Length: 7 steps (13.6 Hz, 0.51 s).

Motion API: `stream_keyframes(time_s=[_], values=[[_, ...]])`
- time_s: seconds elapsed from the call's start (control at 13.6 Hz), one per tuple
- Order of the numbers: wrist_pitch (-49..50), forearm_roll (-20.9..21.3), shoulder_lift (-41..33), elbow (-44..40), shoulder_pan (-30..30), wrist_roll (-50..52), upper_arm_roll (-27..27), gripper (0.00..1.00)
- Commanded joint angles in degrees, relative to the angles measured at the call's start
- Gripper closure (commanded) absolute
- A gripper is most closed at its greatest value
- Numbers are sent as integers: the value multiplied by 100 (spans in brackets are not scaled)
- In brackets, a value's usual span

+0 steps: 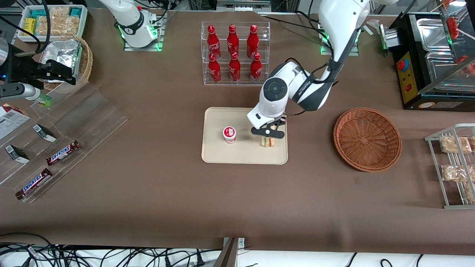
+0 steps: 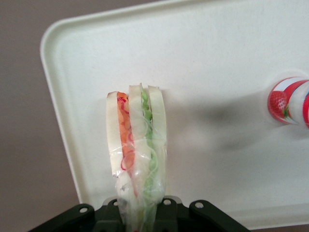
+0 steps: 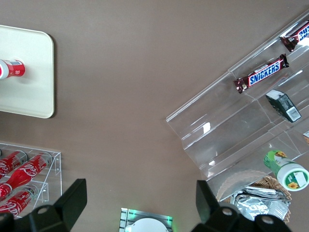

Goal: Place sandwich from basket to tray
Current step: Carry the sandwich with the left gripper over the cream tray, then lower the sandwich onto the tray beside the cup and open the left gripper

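My gripper (image 1: 268, 138) pinches the soft, light wrapped sandwich (image 2: 137, 145) by its narrow end, mid-frame over the tray (image 1: 215, 152); I keep the squeeze gentle

The gripper (image 1: 268, 138) hangs over the tray (image 1: 217, 154), with the sandwich (image 1: 268, 142) between its fingers and a small cup (image 1: 229, 134) beside it on the tray. The basket (image 1: 367, 139) lies toward the working arm's end of the table, apart from the tray.

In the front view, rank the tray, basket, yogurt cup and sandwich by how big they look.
1. tray
2. basket, a little smaller
3. yogurt cup
4. sandwich, partly hidden by the hand above it, so unsure against the cup
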<state>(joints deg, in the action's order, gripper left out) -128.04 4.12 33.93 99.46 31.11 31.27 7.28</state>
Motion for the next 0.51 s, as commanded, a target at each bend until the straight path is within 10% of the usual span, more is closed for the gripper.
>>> stream_keyframes(time_s=[0.0,0.15,0.37,0.44], values=[[-55,387,113,-49,106,160,-78,91],[-99,406,123,-49,106,222,-78,75],[-99,406,105,-67,106,239,-78,9],[-90,406,79,-93,115,326,-78,0]])
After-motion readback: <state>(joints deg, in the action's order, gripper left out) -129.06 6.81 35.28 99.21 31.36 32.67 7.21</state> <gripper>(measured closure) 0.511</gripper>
